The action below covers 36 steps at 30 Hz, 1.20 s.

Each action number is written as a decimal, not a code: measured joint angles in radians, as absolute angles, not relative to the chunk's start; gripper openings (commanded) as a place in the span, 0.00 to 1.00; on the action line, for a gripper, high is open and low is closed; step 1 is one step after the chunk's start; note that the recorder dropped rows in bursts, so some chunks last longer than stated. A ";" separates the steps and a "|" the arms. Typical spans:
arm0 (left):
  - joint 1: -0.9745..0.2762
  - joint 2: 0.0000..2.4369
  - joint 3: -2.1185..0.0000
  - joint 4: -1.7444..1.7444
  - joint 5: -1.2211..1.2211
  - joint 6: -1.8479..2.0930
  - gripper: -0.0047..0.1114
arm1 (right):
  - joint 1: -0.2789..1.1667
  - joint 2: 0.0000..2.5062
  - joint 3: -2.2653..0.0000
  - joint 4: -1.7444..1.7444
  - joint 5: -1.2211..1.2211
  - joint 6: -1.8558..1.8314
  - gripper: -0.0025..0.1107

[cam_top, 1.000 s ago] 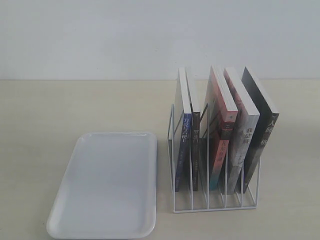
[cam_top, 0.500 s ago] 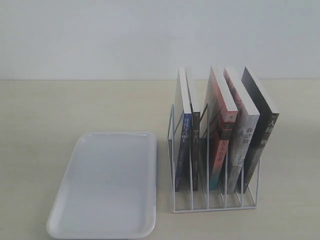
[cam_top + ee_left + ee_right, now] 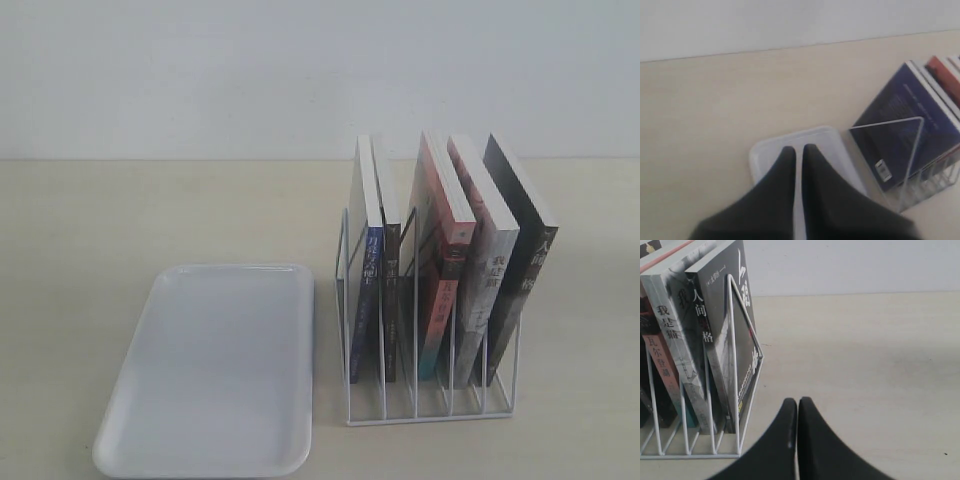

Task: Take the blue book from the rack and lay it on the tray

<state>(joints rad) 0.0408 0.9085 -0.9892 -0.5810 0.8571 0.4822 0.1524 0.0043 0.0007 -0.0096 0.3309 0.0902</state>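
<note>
Beige tabletop [image 3: 100, 210]: blue book [image 3: 366, 285] stands in the rack [image 3: 432, 418], at the end nearest the tray [image 3: 210, 370]. Only the wrist views show the left gripper [image 3: 798, 151] and right gripper [image 3: 798, 404], both closed and empty.

Left gripper [image 3: 798, 150] and right gripper [image 3: 797, 402], each with jaws together.

We count five books [image 3: 440, 230]: one blue book [image 3: 366, 290], one dark brown-spined book [image 3: 391, 300], one red-covered book [image 3: 445, 300], one grey-spined book [image 3: 482, 285] and one black book [image 3: 525, 275]. We count one rack [image 3: 430, 418], one tray [image 3: 210, 370] and one surface [image 3: 120, 210]. We count two grippers, the left gripper [image 3: 799, 152] and the right gripper [image 3: 797, 405], each with two fingers [image 3: 785, 172].
</note>
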 measured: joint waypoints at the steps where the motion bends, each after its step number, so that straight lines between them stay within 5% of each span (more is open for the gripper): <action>1: 0.036 0.922 -0.979 -0.647 0.845 0.544 0.08 | 0.152 0.004 0.001 -0.010 0.331 0.090 0.02; 7: -0.071 0.987 -0.928 -0.834 0.768 0.731 0.08 | 0.152 0.004 0.001 -0.010 0.331 0.090 0.02; 19: -0.481 1.277 -0.993 -0.835 0.488 0.745 0.08 | 0.152 0.004 0.001 -0.010 0.331 0.090 0.02; 36: -0.723 1.551 -1.256 -0.837 0.345 0.754 0.10 | 0.152 0.004 0.001 -0.010 0.331 0.090 0.02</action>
